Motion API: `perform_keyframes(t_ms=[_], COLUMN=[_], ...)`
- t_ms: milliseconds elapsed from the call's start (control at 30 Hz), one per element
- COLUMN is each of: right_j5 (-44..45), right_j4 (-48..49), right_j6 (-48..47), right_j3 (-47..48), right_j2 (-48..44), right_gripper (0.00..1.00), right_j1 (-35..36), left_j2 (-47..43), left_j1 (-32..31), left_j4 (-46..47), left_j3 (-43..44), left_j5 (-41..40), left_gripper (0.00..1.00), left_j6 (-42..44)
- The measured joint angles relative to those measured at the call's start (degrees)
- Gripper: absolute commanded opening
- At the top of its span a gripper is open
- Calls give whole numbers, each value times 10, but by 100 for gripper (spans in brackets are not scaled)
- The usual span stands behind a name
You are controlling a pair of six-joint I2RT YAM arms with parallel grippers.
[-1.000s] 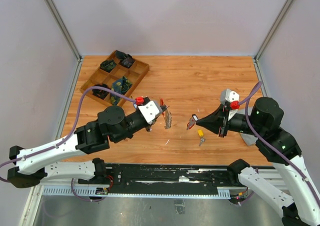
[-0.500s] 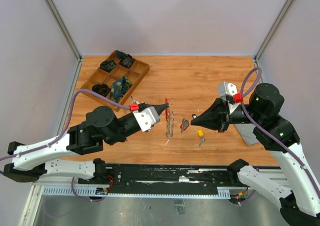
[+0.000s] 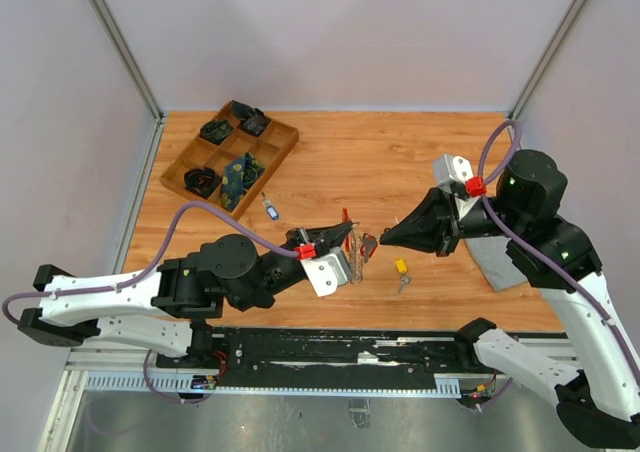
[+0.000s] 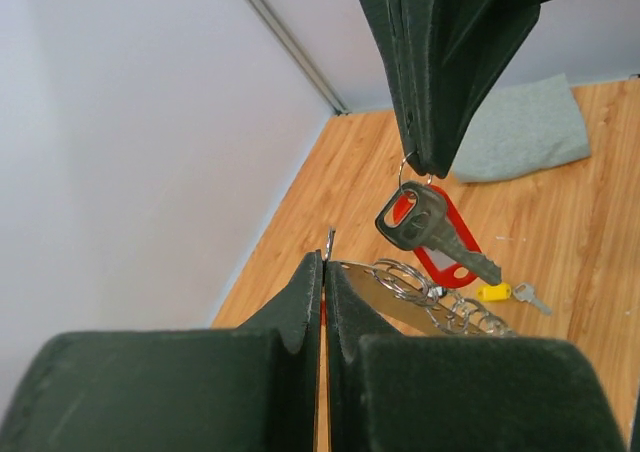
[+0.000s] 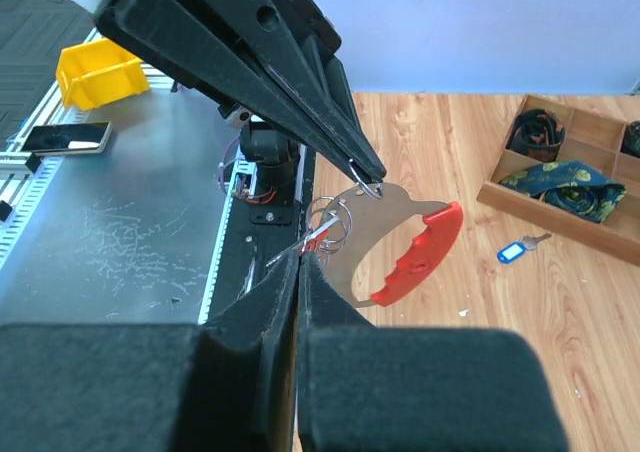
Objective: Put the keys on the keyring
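Observation:
My left gripper (image 3: 349, 232) is shut on a thin wire ring at the top of the keyring (image 3: 347, 261), a silver plate with a curved red part (image 5: 417, 257) and several loose rings (image 4: 421, 281); it hangs in the air over the near middle of the table. My right gripper (image 3: 384, 238) is shut on a red-headed key (image 3: 368, 245), held right next to the keyring's rings. In the left wrist view that key (image 4: 432, 227) dangles under the right fingers (image 4: 440, 72). A yellow-headed key (image 3: 400, 268) lies on the table below them.
A blue-tagged key (image 3: 270, 210) lies near the wooden compartment tray (image 3: 286, 140) with its dark items at the back left. A grey cloth (image 3: 497, 262) lies under the right arm. Beyond the table's near edge are a yellow bin (image 5: 94, 71) and a phone (image 5: 64, 137).
The left arm has swung right and nearer with the keyring, which uncovered the blue-tagged key. The right gripper has shifted slightly with the red key; the two tips are now almost together.

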Motion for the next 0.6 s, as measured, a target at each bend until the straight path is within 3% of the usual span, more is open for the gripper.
perform_keyframes(t_ms=[600], right_j5=[19], right_j4=[-51], right_j6=[-34], right_j3=[21], right_j2=[49], right_gripper=[1], right_j1=[52], left_j2=[14], left_j1=[-5], left_j4=[6], left_j3=[0], left_j5=[-26], left_gripper=[1], left_j6=[21])
